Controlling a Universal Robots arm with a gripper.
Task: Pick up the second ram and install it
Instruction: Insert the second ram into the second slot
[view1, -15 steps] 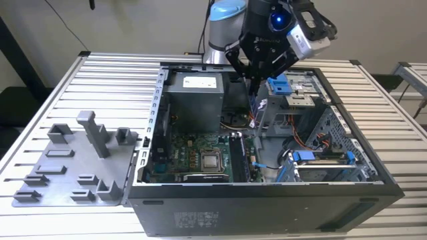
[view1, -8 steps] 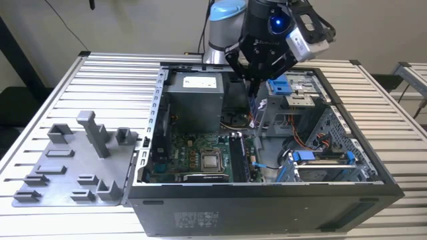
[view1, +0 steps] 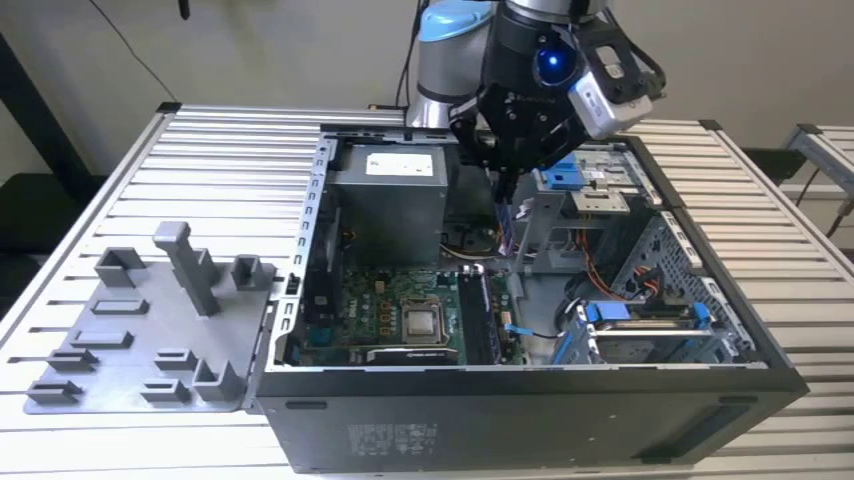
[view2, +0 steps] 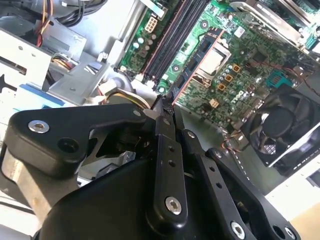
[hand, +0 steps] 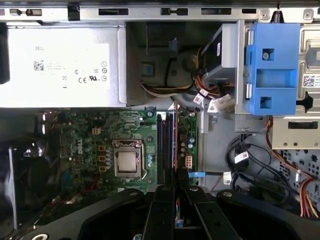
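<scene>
My gripper (view1: 506, 178) hangs inside the open computer case (view1: 534, 380), near its back, above the motherboard (view1: 387, 310). It is shut on the second ram (view1: 507, 215), a thin stick held on edge below the fingers. In the first wrist view the ram (view2: 197, 62) (hand: 174, 150) appears edge-on as a narrow line with a coppery rim, running out from between the black fingertips (view2: 162, 117) (hand: 162, 192). It hovers over the long dark memory slots (hand: 164, 145) (view2: 172, 37) beside the processor socket (hand: 127, 161). Whether it touches a slot I cannot tell.
A grey power supply (view1: 387, 195) stands at the case's back. Blue drive-bay clips (view1: 567, 175) (hand: 272, 70) and a metal drive cage (view1: 641, 320) with loose cables sit on the exterior view's right. A grey parts fixture (view1: 147, 330) lies on the slatted table outside the case.
</scene>
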